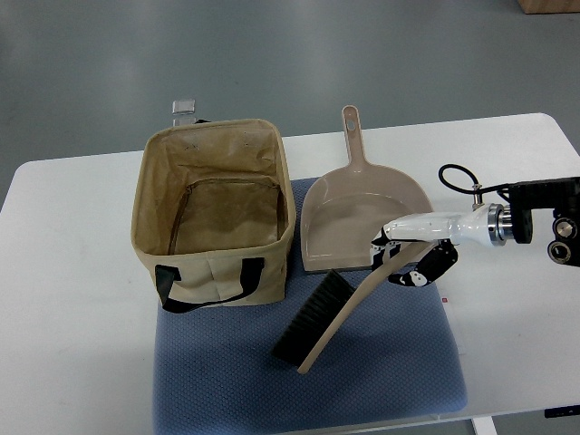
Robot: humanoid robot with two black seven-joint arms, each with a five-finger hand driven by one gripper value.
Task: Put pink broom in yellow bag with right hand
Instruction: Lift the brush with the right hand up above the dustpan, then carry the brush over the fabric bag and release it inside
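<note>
Held over the blue mat is the pink broom, bristles pointing left. The right hand has its fingers curled around the broom's handle. Behind sits a pink dustpan. The yellow bag stands open, left of it.

White table, grey floor behind.
</note>
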